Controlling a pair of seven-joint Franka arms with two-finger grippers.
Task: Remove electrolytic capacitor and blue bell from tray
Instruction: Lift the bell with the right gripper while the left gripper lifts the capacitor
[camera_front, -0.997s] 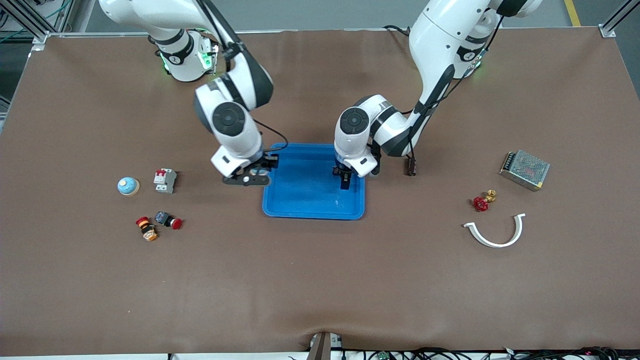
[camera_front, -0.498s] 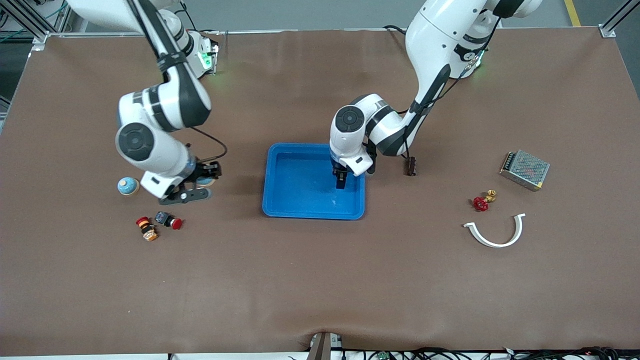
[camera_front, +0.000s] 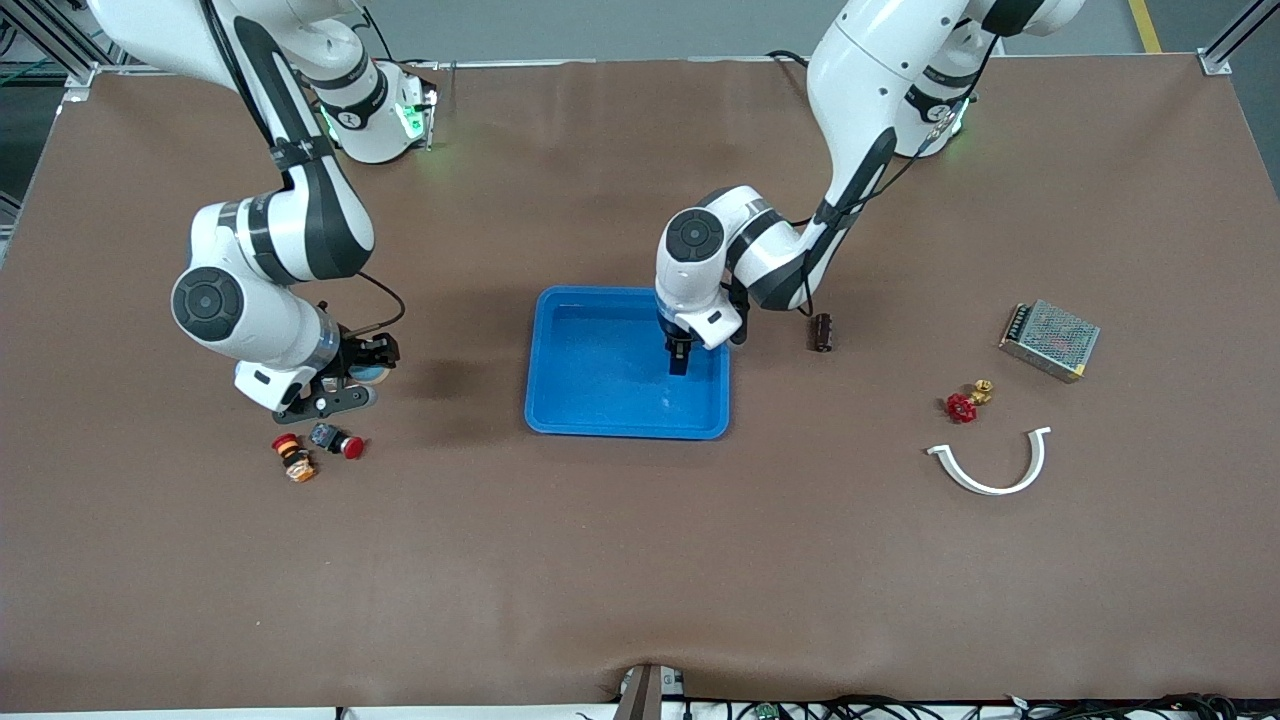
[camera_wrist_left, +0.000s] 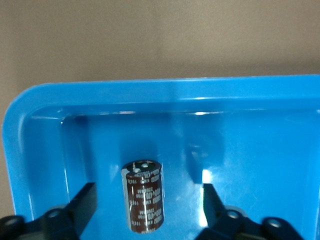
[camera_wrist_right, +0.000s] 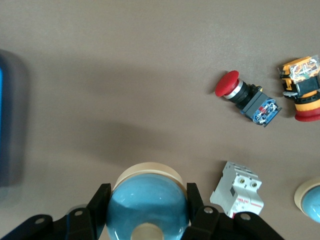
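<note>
A brown capacitor rests on the floor of the blue tray. My left gripper hangs low over the tray, open, with its fingers on either side of the capacitor and a gap showing on both sides. My right gripper is shut on a blue bell with a cream base. It holds that bell above the table beside the white circuit breaker, toward the right arm's end. A second blue bell sits on the table past the breaker.
A red push button and an orange and red switch lie nearer the front camera than my right gripper. Another capacitor lies beside the tray. A metal power supply, red valve and white curved piece lie toward the left arm's end.
My right arm has swung from the tray's edge toward the right arm's end of the table, carrying the blue bell. The left gripper has stayed over the tray, shifting only slightly.
</note>
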